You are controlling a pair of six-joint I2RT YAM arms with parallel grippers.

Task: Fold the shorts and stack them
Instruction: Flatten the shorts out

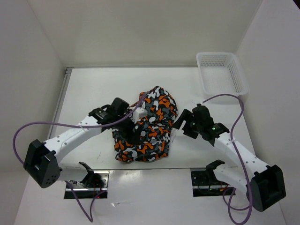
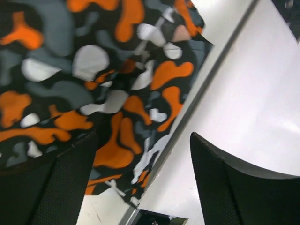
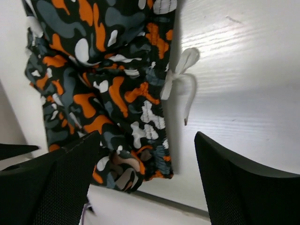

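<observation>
right jaws agape beside shorts point(image 1: 155, 118) edge; left jaws agape above.

Counting one pair of shorts point(image 1: 152, 129), lying under the left claw point(image 1: 135, 127), just beside the right claw point(image 1: 182, 123). One mesh basket point(image 1: 236, 75) sitting well beyond the right claw. Two claws showing. Two purple cables point(image 1: 56, 124) hanging behind them. One white drawstring point(image 3: 180, 79) lying ahead of the right claw.

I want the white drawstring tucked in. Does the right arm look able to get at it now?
Probably yes: the right gripper is open, and the drawstring lies bare on the table beside the shorts, nothing between.
</observation>
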